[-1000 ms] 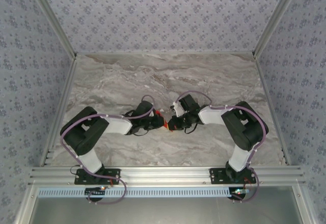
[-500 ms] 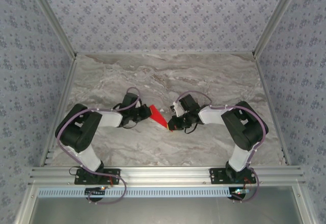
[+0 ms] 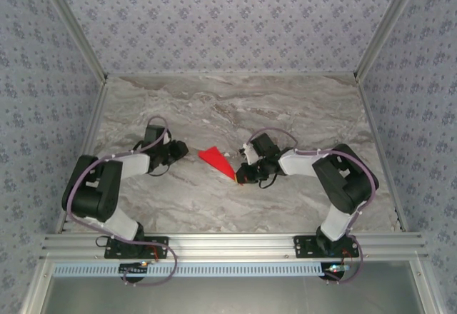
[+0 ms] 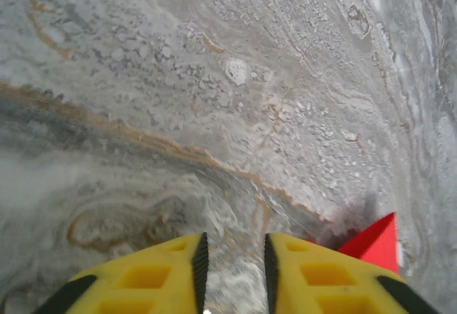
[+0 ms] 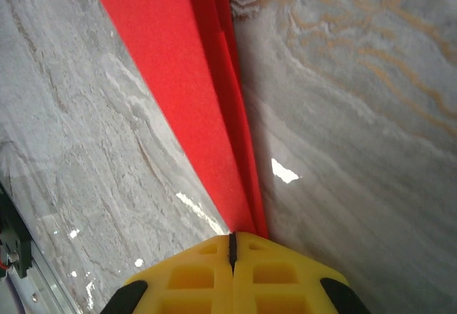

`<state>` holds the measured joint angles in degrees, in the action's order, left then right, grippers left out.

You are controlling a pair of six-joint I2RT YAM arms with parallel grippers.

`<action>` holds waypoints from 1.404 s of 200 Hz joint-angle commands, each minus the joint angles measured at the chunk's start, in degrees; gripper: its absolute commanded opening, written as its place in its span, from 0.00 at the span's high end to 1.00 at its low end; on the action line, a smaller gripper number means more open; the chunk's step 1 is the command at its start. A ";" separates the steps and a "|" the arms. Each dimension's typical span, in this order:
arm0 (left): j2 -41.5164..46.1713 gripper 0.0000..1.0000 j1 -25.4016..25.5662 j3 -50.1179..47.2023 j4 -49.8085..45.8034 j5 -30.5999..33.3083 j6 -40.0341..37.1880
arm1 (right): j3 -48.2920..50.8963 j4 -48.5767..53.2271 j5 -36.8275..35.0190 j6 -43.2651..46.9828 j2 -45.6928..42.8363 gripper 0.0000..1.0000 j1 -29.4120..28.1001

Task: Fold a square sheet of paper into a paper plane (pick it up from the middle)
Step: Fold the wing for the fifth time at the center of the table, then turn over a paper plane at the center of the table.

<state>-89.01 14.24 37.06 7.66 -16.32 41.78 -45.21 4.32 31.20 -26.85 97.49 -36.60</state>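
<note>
The square sheet of paper now stands folded as a pointed red paper plane (image 3: 216,159), layered along a centre crease (image 5: 187,78). It lies near the middle of the marble table, and its wide end points toward my left arm. My right gripper (image 3: 240,177) is shut on its narrow end, and the red layers run out from between the yellow fingertips (image 5: 232,237). My left gripper (image 3: 182,150) sits apart to the left of the plane and is open, with bare table between its jaws (image 4: 233,246). A red corner of the plane (image 4: 375,242) shows just beyond its right finger.
The grey marble table (image 3: 285,114) is bounded by patterned walls at the back and both sides. An aluminium rail (image 3: 228,242) runs along the near edge, where both arm bases are bolted.
My left gripper has let go of the red paper, opened, and drawn back to the left. The plane's wide end now lies uncovered. My right gripper has stayed put, shut on the plane.
</note>
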 commanded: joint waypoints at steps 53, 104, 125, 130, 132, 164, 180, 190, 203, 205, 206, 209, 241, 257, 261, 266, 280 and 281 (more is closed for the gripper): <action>6.07 0.33 12.72 19.45 -36.90 20.12 0.53 | -1.86 3.17 -14.00 -6.01 -16.61 0.49 2.40; -2.72 0.01 29.05 32.78 -49.16 34.98 3.71 | 1.56 6.73 -19.03 -2.25 -18.62 0.22 10.59; -9.60 0.01 33.17 39.45 -53.85 38.27 5.61 | 3.06 7.28 -20.21 -0.14 -19.68 0.15 14.52; -11.53 0.01 33.88 40.95 -54.82 38.81 6.07 | 3.23 7.68 -20.71 0.24 -19.94 0.14 15.49; -12.24 0.01 34.04 41.62 -55.27 39.04 6.24 | 3.38 7.73 -21.00 0.47 -20.03 0.14 15.88; -21.57 0.01 36.28 49.64 -61.07 39.79 9.69 | 5.62 7.12 -21.37 0.75 -21.10 0.12 20.40; -24.45 0.04 36.56 51.77 -62.17 38.42 10.44 | 6.62 6.24 -21.00 0.31 -21.12 0.12 21.03; -25.45 0.07 36.56 52.44 -62.39 37.45 10.88 | 6.92 6.22 -21.00 0.22 -21.18 0.12 21.15; -25.95 0.15 36.56 52.63 -62.89 36.68 11.88 | 6.97 6.01 -21.01 0.22 -21.09 0.12 21.25; -25.93 0.16 36.56 52.60 -62.89 36.52 12.02 | 7.02 5.98 -21.01 0.22 -21.06 0.12 21.27; -25.94 0.17 36.56 52.60 -62.96 36.48 12.06 | 7.04 5.93 -21.01 0.26 -21.05 0.12 21.29; -25.90 0.19 36.55 52.59 -63.09 36.29 12.33 | 7.03 5.84 -20.88 0.23 -21.05 0.12 21.28; -23.27 0.31 36.97 50.05 -62.97 35.72 16.39 | 7.08 4.76 -18.64 0.32 -19.53 0.13 21.31; -21.96 0.37 37.52 48.62 -62.36 35.62 18.08 | 7.04 4.42 -17.95 0.23 -18.67 0.14 21.26; -21.69 0.40 37.69 48.29 -61.88 35.57 18.34 | 6.98 4.36 -17.81 0.24 -18.46 0.14 21.29; -21.56 0.43 37.78 47.92 -61.43 35.37 18.69 | 7.03 4.23 -17.68 0.15 -18.36 0.14 21.29; -21.38 0.49 37.84 47.03 -60.30 34.79 19.81 | 7.22 3.75 -17.28 0.01 -18.08 0.14 21.28; -21.38 0.49 37.86 47.04 -60.21 34.69 19.91 | 7.19 3.76 -17.25 -0.02 -18.06 0.14 21.29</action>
<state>-113.27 51.33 85.69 -52.69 19.42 58.57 -38.39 9.04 12.47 -27.40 78.35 -15.62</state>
